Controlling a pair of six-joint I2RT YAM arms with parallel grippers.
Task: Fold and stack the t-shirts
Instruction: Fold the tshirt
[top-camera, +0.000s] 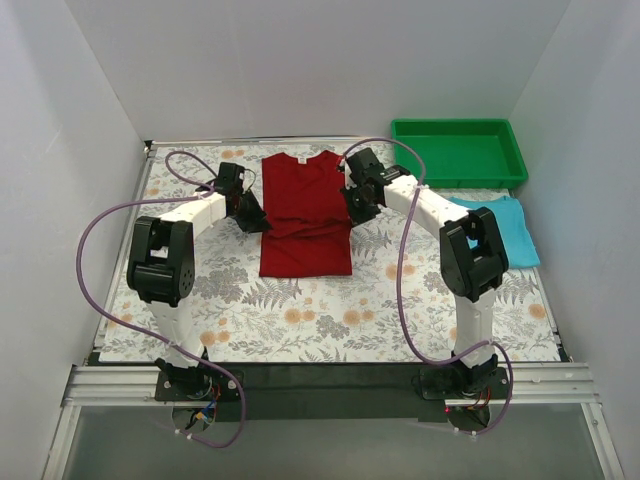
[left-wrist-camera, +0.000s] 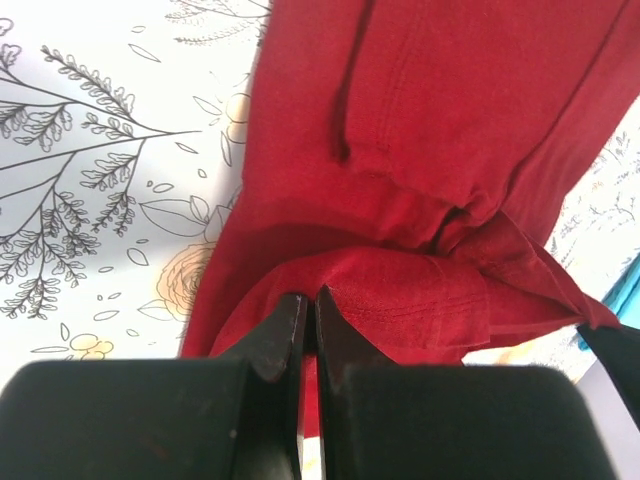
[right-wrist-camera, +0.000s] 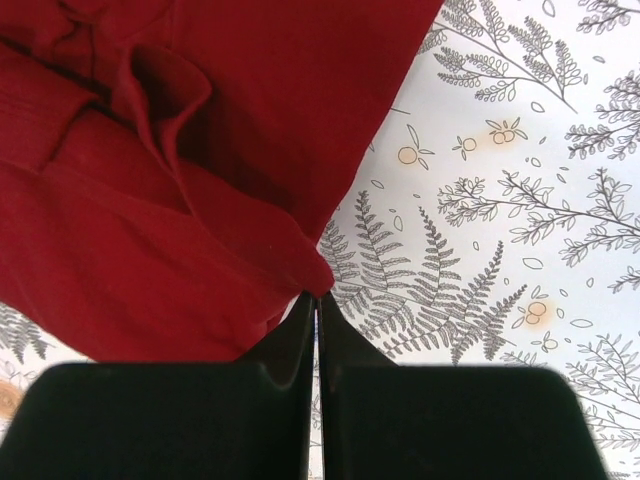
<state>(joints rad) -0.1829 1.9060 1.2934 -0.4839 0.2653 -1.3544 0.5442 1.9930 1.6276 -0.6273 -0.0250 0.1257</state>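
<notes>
While your blue t-shirt (top-camera: 505, 225) lies folded, left gripper (left-wrist-camera: 310, 300) and right gripper (right-wrist-camera: 317, 297) each pinch the red t-shirt (top-camera: 305, 225) mid-fold; stacking looks left for you.

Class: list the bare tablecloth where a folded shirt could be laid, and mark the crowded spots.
Free: the near tablecloth strip between the red t-shirt and the arm bases. Crowded: the shirt's flanks, where the left gripper and right gripper pinch it; the right side, with green tray and blue t-shirt.

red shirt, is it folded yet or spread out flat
Partly folded: the red shirt has its sleeves tucked in and lies as a long strip; the left gripper and right gripper pinch its side edges.
</notes>
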